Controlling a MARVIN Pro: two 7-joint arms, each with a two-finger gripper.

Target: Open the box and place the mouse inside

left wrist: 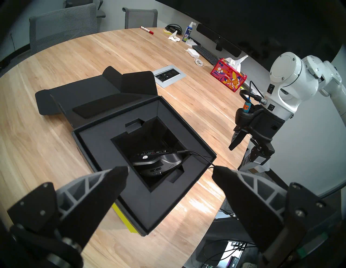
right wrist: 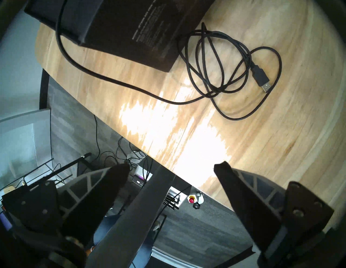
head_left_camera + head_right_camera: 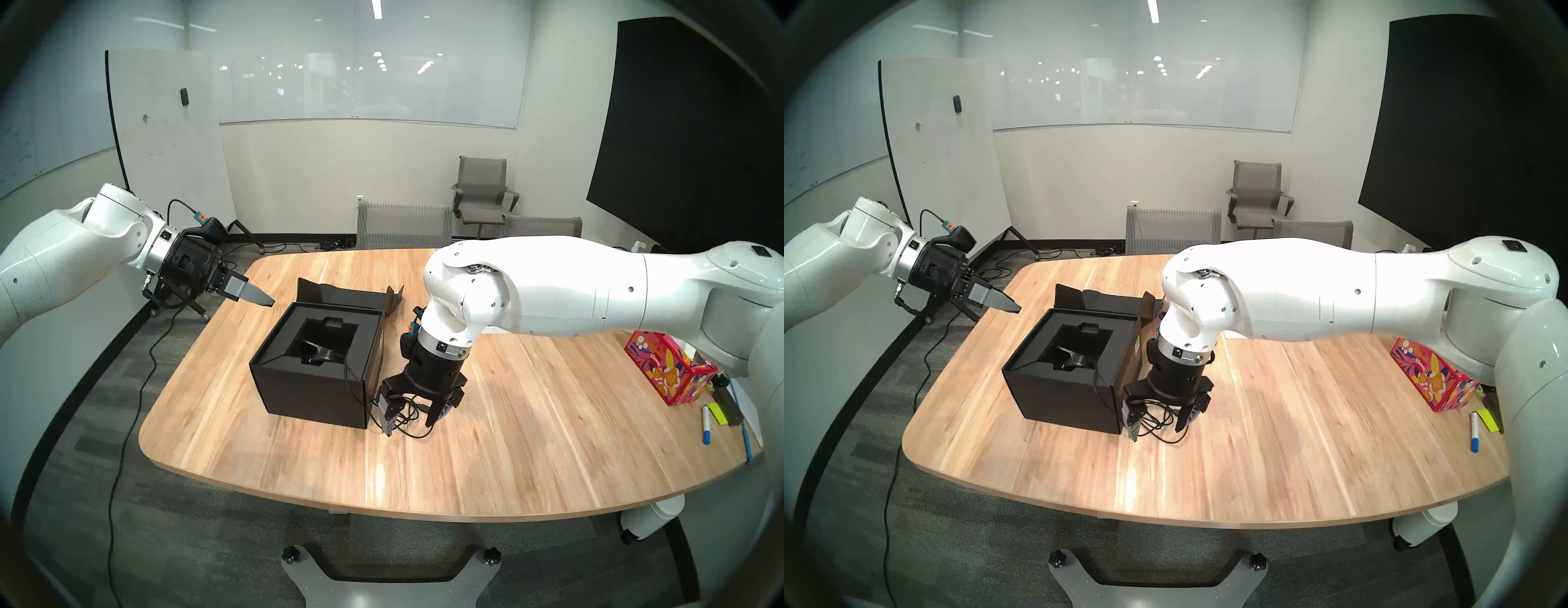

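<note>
With the mouse (image 1: 157, 162) already in the open box (image 3: 314, 382), its cable (image 2: 224, 71) lies coiled just below the right gripper (image 3: 413, 414), jaws apart and empty, while the left gripper (image 3: 254, 297), also apart, hangs farther off.

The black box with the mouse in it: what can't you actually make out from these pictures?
- Mouse: its underside and far end sit in the foam cutout's shadow, left wrist view.
- Box: white print on its side is blurred, right wrist view.
- Cable: the stretch over the box rim is cut off by the frame's edge, right wrist view.
</note>
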